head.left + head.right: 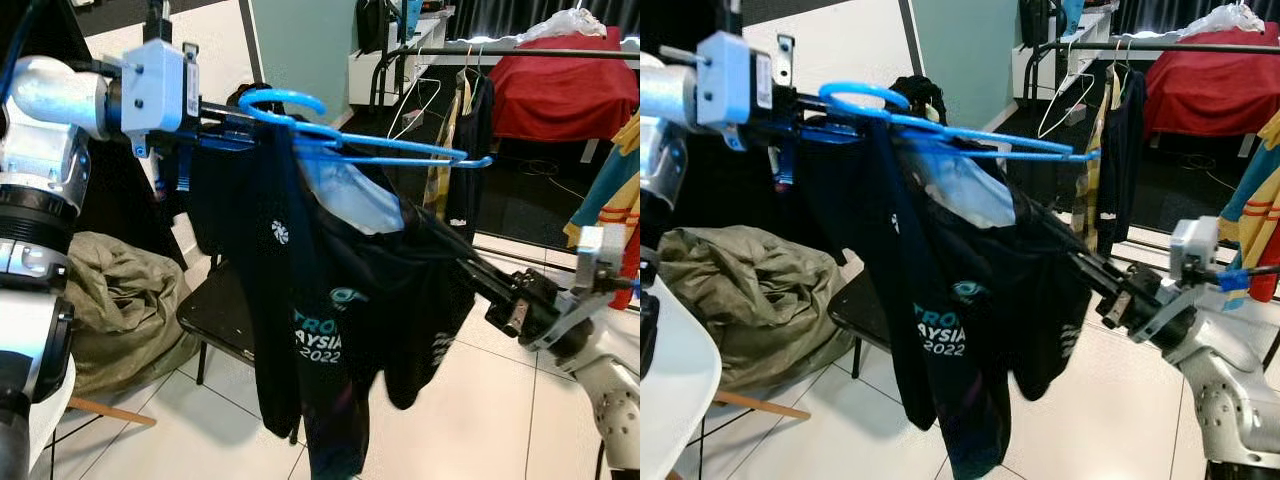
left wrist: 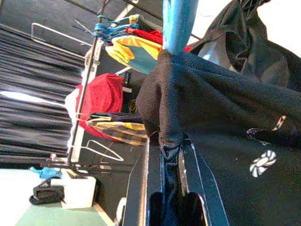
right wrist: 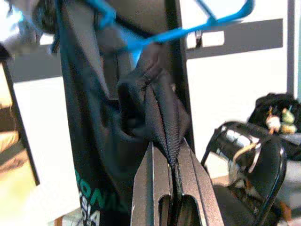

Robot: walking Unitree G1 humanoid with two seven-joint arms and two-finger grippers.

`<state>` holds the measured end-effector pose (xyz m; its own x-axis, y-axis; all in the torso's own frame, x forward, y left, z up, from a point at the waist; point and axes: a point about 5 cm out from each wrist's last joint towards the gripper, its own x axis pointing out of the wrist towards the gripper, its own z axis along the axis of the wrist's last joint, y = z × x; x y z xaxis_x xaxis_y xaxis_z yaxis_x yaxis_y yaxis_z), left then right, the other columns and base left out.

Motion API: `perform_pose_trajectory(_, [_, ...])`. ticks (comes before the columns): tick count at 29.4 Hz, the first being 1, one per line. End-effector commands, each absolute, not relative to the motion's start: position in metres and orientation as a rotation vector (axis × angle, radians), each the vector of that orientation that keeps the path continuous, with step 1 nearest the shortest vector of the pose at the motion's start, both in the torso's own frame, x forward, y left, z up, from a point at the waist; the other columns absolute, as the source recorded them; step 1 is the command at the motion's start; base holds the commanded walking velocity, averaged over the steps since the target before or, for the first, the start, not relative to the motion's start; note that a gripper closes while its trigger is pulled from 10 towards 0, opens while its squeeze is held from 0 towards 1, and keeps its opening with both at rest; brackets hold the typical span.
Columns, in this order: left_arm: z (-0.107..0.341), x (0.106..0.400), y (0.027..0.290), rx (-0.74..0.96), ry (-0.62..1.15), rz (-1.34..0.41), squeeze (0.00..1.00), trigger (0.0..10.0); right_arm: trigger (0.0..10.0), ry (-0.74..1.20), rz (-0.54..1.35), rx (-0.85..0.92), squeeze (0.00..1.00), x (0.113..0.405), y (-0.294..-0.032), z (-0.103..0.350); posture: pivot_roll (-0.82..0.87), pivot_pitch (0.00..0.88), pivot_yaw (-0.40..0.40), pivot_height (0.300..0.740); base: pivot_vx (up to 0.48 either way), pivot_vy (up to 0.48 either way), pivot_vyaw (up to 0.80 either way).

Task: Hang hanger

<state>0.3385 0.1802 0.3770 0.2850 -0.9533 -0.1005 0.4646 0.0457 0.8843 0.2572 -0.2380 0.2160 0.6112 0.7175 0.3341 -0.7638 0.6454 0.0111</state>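
Hanger [image 1: 330, 140], blue, sits in the upper centre of the frame, carrying a black shirt [image 1: 320, 320]. Left hand [image 2: 171, 155] is clamped on shirt fabric near the hanger hook. Right hand [image 3: 173, 174] is clamped on a shirt fold at centre right. Clothes rail [image 1: 520, 52] spans the upper right.

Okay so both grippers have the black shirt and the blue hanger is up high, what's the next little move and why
Probably pull the shirt's right shoulder out and spread the shirt along the blue hanger. The left gripper holds it at the hook end with shirt fabric pinched between its fingers, and the right gripper is shut on a fold of the black shirt. The hanger still has one end outside the shirt, so it isn't ready for the rail yet.
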Motion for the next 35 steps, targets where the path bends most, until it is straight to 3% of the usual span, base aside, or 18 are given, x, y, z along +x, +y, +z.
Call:
perform_pose_trajectory(1, [0.376, 0.338, 0.198, 0.99, -0.594, -1.135, 0.0, 10.0, 0.0, -0.35, 0.866, 0.162, 0.0, 0.256, -0.239, 0.225, -0.1, 0.0, 0.102, 0.74, 0.0, 0.0, 0.0])
perform_pose_trajectory(5, [0.364, 0.331, 0.212, 0.862, -0.575, -1.216, 0.0, 10.0, 0.0, -0.471, 0.771, 0.238, 0.0, 0.256, -0.261, 0.242, -0.1, 0.0, 0.096, 0.74, 0.0, 0.0, 0.0])
perform_pose_trajectory(8, [0.364, 0.331, 0.212, 0.862, -0.575, -1.216, 0.0, 10.0, 0.0, -0.471, 0.771, 0.238, 0.0, 0.256, -0.261, 0.242, -0.1, 0.0, 0.096, 0.74, 0.0, 0.0, 0.0])
perform_pose_trajectory(17, [0.36, 0.304, 0.22, 0.677, -0.572, -1.439, 0.0, 10.0, 0.0, -0.545, 0.692, 0.314, 0.0, 0.259, -0.278, 0.25, -0.09, 0.0, 0.089, 0.74, 0.0, 0.0, 0.0])
perform_pose_trajectory(24, [0.349, 0.301, 0.222, 0.671, -0.499, -1.466, 0.0, 10.0, 0.0, -0.542, 0.706, 0.325, 0.0, 0.259, -0.278, 0.249, -0.09, 0.0, 0.09, 0.74, 0.0, 0.0, 0.0])
perform_pose_trajectory(35, [0.353, 0.304, 0.215, 0.673, -0.529, -1.458, 0.0, 10.0, 0.0, -0.537, 0.716, 0.335, 0.0, 0.258, -0.276, 0.249, -0.1, 0.0, 0.092, 0.74, 0.0, 0.0, 0.0])
